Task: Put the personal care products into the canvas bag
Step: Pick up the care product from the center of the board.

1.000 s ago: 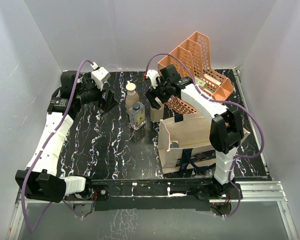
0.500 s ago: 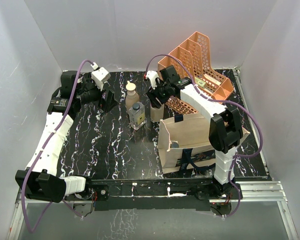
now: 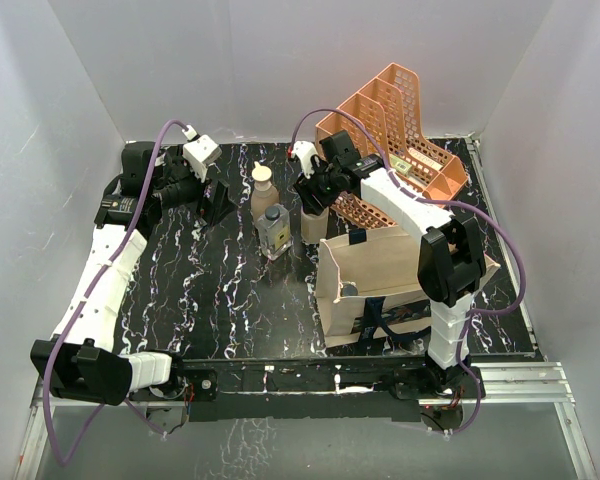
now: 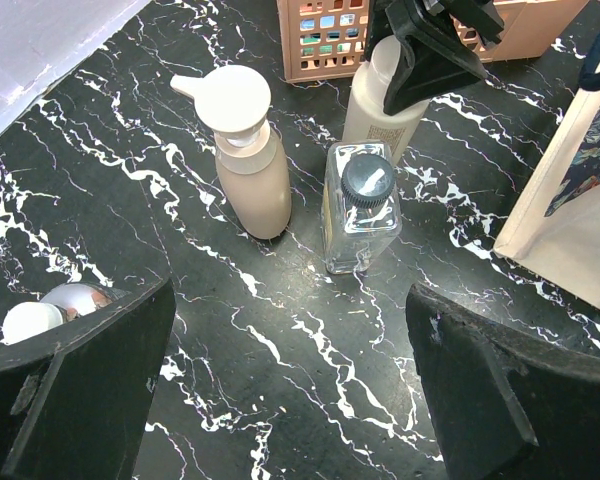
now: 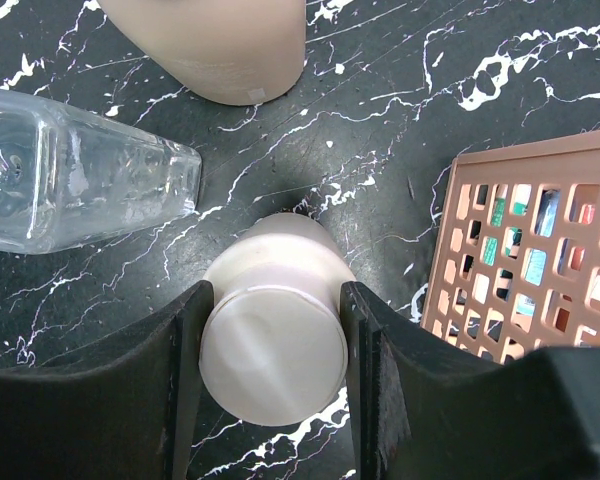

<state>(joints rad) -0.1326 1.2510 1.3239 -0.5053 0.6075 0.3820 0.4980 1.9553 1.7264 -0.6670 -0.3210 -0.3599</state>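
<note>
My right gripper (image 3: 315, 197) (image 5: 275, 315) is shut on the white cap of the cream bottle (image 5: 275, 345), which stands upright on the table (image 3: 313, 226). The square clear glass bottle (image 3: 275, 230) (image 4: 360, 205) (image 5: 70, 165) and the tan bottle with a cream cap (image 3: 263, 195) (image 4: 250, 165) (image 5: 220, 45) stand just left of it. The silver bottle (image 4: 75, 300) shows beside my left finger. My left gripper (image 3: 212, 200) (image 4: 290, 390) is open and empty, left of the bottles. The canvas bag (image 3: 380, 275) (image 4: 580, 200) stands open at the front right, with a dark cap (image 3: 348, 290) at its mouth.
The peach mesh organizer (image 3: 390, 130) (image 4: 330, 35) (image 5: 540, 250) stands at the back right, right behind the cream bottle. White walls close in the black marble table (image 3: 210, 300) on three sides.
</note>
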